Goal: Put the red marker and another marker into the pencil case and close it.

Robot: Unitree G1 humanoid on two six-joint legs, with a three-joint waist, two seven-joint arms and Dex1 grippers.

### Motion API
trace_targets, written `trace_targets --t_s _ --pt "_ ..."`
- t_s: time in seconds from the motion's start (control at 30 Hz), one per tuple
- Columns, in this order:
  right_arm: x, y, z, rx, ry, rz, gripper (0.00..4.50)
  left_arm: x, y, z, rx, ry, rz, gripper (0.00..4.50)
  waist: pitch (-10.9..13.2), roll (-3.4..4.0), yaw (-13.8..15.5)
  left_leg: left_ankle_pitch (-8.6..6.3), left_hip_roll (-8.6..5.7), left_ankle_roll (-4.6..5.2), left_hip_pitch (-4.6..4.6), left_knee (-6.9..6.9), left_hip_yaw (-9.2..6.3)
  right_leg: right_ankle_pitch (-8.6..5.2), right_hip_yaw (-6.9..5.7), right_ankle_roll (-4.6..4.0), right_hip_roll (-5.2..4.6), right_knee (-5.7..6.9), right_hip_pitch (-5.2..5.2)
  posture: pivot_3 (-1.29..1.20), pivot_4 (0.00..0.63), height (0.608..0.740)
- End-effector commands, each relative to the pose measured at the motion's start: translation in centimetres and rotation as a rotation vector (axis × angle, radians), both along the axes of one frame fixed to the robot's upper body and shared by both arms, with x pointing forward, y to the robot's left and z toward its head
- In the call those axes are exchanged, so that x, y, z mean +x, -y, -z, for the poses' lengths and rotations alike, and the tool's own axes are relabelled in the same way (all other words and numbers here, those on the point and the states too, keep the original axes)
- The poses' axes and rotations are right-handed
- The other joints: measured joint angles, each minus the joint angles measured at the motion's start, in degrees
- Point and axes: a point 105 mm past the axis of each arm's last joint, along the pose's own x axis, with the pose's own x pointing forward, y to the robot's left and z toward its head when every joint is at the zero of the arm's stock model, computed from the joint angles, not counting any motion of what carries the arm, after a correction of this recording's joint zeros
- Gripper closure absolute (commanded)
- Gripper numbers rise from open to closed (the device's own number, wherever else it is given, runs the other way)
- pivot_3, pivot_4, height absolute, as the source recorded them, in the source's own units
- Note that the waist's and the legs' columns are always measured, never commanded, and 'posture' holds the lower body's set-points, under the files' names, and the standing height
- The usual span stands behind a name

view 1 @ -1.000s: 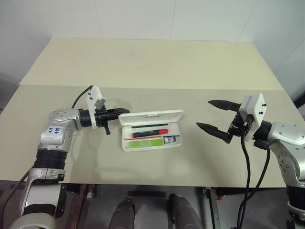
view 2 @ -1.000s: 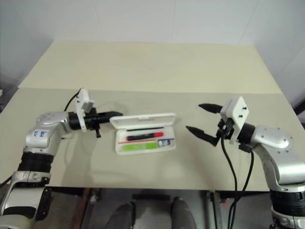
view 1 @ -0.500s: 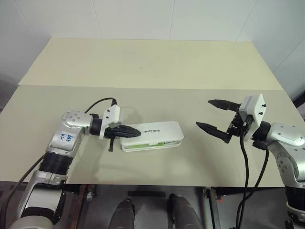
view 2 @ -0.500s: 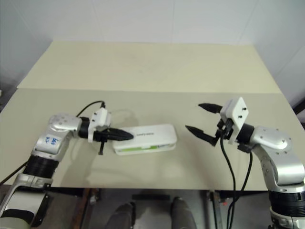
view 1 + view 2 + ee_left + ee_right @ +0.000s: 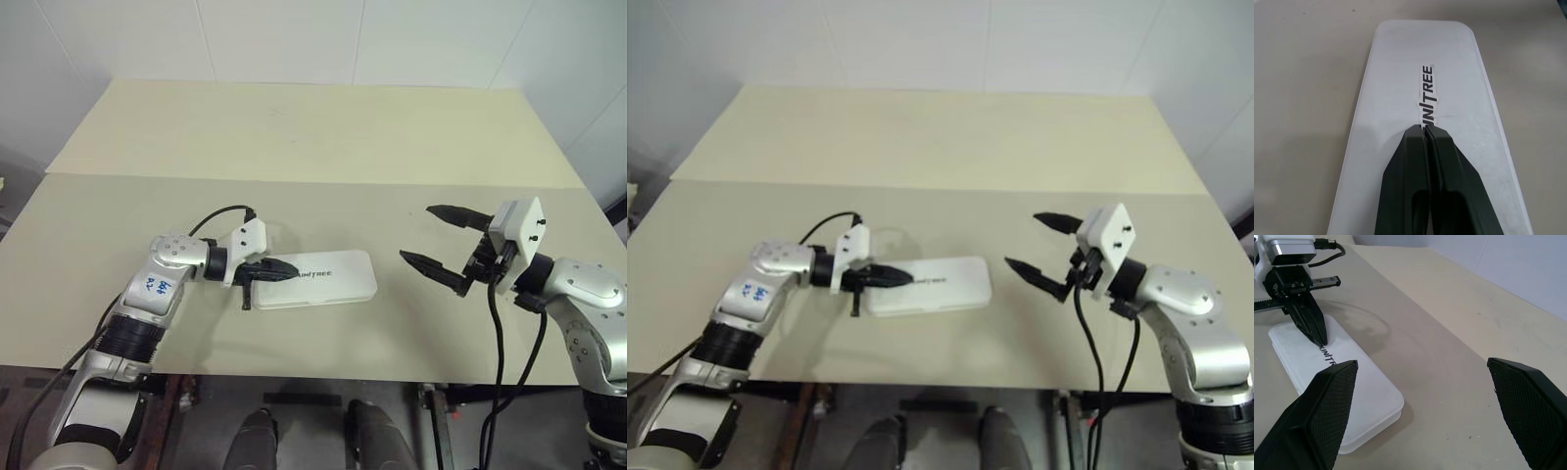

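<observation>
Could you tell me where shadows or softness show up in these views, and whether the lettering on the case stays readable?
Left eye view: soft shadow beside the left gripper on the table. Left wrist view: the pencil case lettering reads clearly, and the shut fingertips cover its start. Right wrist view: the right gripper fingers look large, with a faint shadow arc near the case.

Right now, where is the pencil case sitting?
In the left eye view the pencil case lies closed on the table's near half, left of centre, with the shut left gripper on its lid and the open right gripper off to its right.

pencil case (image 5: 323, 279) – white, dark lettering | tools – black | table (image 5: 294, 137) – beige
</observation>
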Motion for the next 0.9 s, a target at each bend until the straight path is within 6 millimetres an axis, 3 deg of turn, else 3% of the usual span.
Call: trace_targets --t_s 0.03,0.2,0.33,0.5,0.6,0.7,0.9 --pt "-0.4 -0.7 -1.0 0.025 0.049 -0.025 0.0 -0.2 0.9 -0.9 -0.032 0.006 0.015 4.46 0.0 0.0 0.06 0.0 0.0 0.0 0.0 0.0 0.0 0.0 0.0 0.0 0.0 0.0 0.0 0.0 0.15 0.74" --pt "-0.4 -0.7 -0.8 0.029 0.041 -0.027 0.0 0.0 0.6 -2.7 -0.097 0.031 -0.001 4.46 0.0 0.0 -0.03 0.0 0.0 0.0 -0.07 -0.01 -0.01 0.01 0.0 0.02 0.0 -0.06 -0.02 0.0 0.15 0.74" --pt "0.0 -0.3 -0.5 0.02 0.024 -0.026 0.0 0.3 -2.2 -6.2 -0.269 0.101 -0.06 4.46 0.0 -0.01 -0.35 -0.01 0.0 0.01 -0.1 -0.05 -0.01 0.01 0.0 0.01 0.01 -0.03 -0.11 0.0 0.15 0.74" --pt "0.3 0.6 -0.7 0.004 0.018 -0.018 0.0 0.2 -4.7 -6.9 -0.299 0.116 -0.12 4.46 0.0 0.0 -0.2 -0.01 0.0 0.02 -0.06 -0.07 0.0 0.0 0.0 0.0 0.0 0.03 -0.12 0.0 0.15 0.74" --pt "0.3 1.2 -0.8 -0.011 0.014 -0.011 0.0 -0.3 -5.9 -7.2 -0.31 0.132 -0.119 3.86 0.0 0.0 -0.17 -0.02 0.0 0.01 -0.07 -0.07 0.01 0.0 0.0 0.01 0.0 0.0 -0.11 0.0 0.15 0.74" --pt "0.1 2.1 -1.2 -0.033 0.014 -0.001 0.0 -1.1 -7.2 -7.2 -0.319 0.123 -0.13 2.81 0.01 0.0 -0.14 -0.02 0.0 0.01 -0.09 -0.08 0.0 0.0 -0.01 0.0 0.0 0.0 -0.12 0.0 0.15 0.74" --pt "0.0 2.9 -1.9 -0.051 0.026 -0.002 0.0 -2.1 -7.7 -7.8 -0.322 0.137 -0.14 0.8 0.01 -0.01 -0.12 -0.03 0.0 0.01 -0.09 -0.08 0.0 0.0 -0.01 0.0 -0.01 -0.03 -0.11 0.0 0.15 0.74"
